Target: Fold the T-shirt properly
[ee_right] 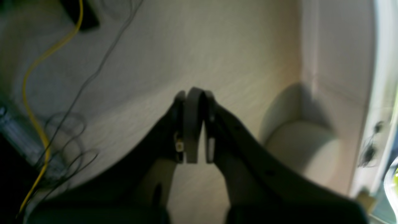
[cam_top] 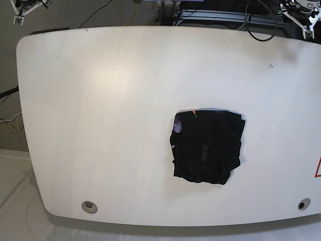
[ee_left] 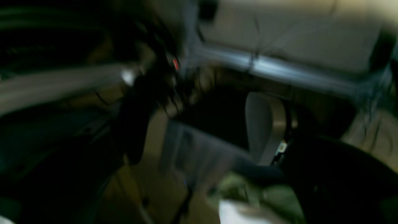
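The black T-shirt [cam_top: 208, 148] lies folded into a rough rectangle on the white table [cam_top: 100, 125], right of centre, with a bit of purple print on its left edge and a tiny orange tag at its top. Both arms are drawn back off the table's far corners, well away from the shirt. My right gripper [ee_right: 194, 124] is shut on nothing, seen over pale floor; in the base view it sits at the far left corner [cam_top: 25, 9]. My left gripper [ee_left: 217, 124] shows as two blurred dark fingers standing apart, and sits at the far right corner [cam_top: 300, 12].
Two round holes [cam_top: 89, 206] [cam_top: 301, 205] sit near the table's front edge. A red mark [cam_top: 318, 168] is at the right edge. Cables and a metal frame [cam_top: 225, 15] run behind the far edge. A yellow cable [ee_right: 34, 118] lies on the floor.
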